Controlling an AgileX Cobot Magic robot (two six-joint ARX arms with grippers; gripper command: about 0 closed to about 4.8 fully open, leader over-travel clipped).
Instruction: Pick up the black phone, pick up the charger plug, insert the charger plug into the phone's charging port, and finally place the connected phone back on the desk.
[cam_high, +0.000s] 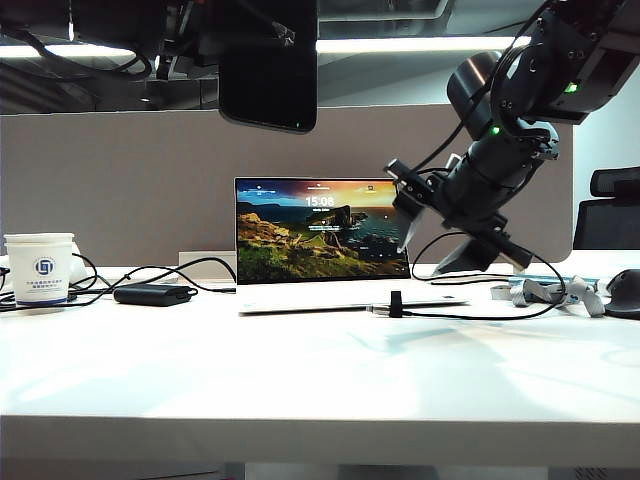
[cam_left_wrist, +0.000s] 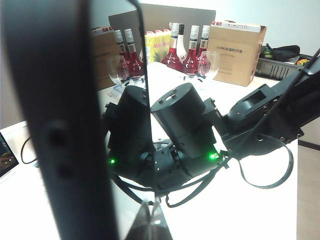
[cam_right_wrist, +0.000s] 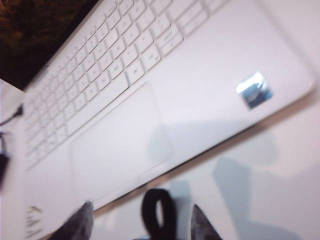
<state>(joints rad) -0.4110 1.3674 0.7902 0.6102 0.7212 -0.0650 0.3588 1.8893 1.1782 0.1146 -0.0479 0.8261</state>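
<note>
White desk (cam_high: 300, 390) lies under the spread right hand (cam_right_wrist: 142, 222); left hand clamps the black phone (cam_high: 268, 62) aloft.

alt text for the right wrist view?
The open right gripper hovers over the white desk, its two fingertips either side of a black charger plug, not touching it. Behind lies a white laptop, keyboard and trackpad visible. The picture is blurred.

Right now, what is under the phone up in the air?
Below the phone, held by the shut left gripper, sits the open laptop on the desk. The open right gripper hovers beside it.
</note>
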